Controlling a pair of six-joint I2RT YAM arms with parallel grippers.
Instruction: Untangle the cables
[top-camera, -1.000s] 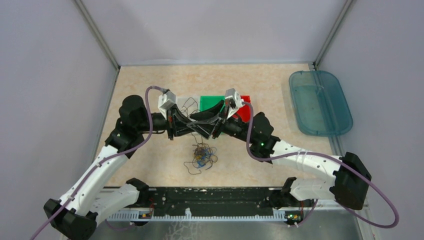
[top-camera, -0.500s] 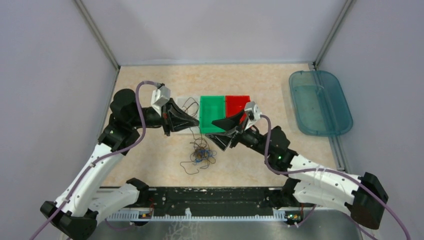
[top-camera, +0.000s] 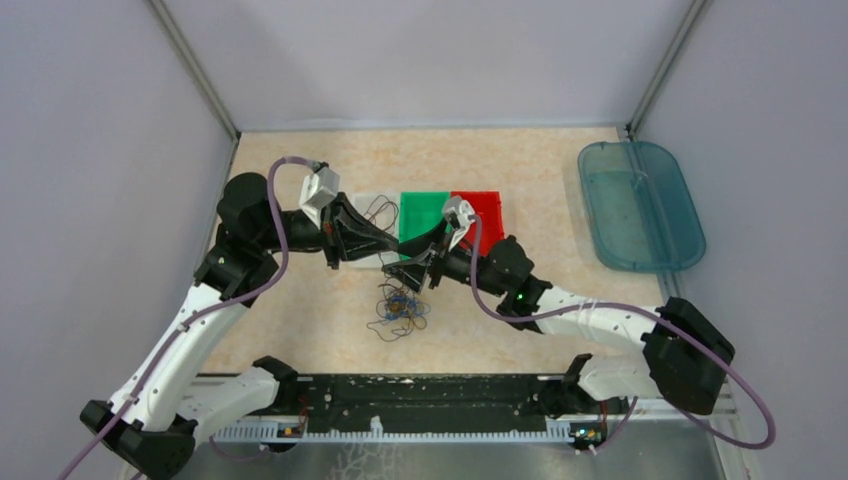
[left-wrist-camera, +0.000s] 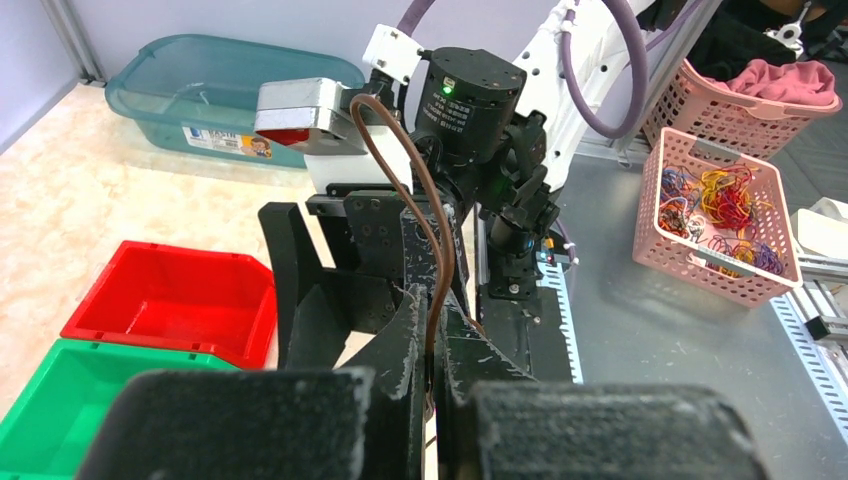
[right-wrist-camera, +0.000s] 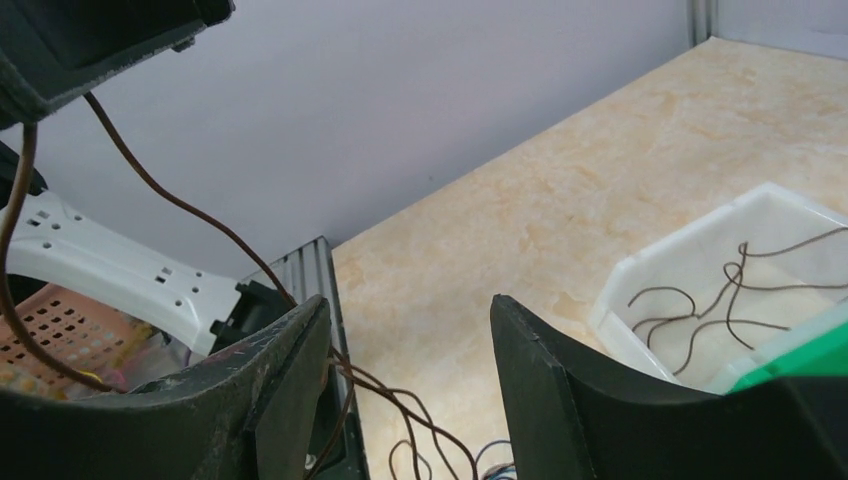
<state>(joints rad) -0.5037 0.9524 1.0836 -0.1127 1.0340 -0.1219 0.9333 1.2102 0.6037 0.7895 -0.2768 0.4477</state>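
The cables (top-camera: 400, 306) lie as a small tangle of brown, blue and orange wire on the table just in front of both grippers. My left gripper (top-camera: 390, 248) is shut on one brown cable (left-wrist-camera: 428, 240), which arcs up out of its jaws (left-wrist-camera: 436, 345) and runs down toward the tangle. My right gripper (top-camera: 412, 272) stands open right beside it, above the tangle. In the right wrist view the same brown cable (right-wrist-camera: 170, 200) passes along the inner face of the left finger (right-wrist-camera: 290, 350), and nothing is pinched between the jaws (right-wrist-camera: 405, 320).
A white bin (top-camera: 372, 208) with loose brown wires (right-wrist-camera: 700, 300) stands behind the left gripper. Beside it stand a green bin (top-camera: 420, 212) and a red bin (top-camera: 482, 206). A teal tub (top-camera: 640, 205) sits far right. A pink basket (left-wrist-camera: 715, 215) stands off the table.
The right gripper opened wider, swung out to the right, then came back beside the left gripper. The left gripper rose slightly, still shut on the brown cable.
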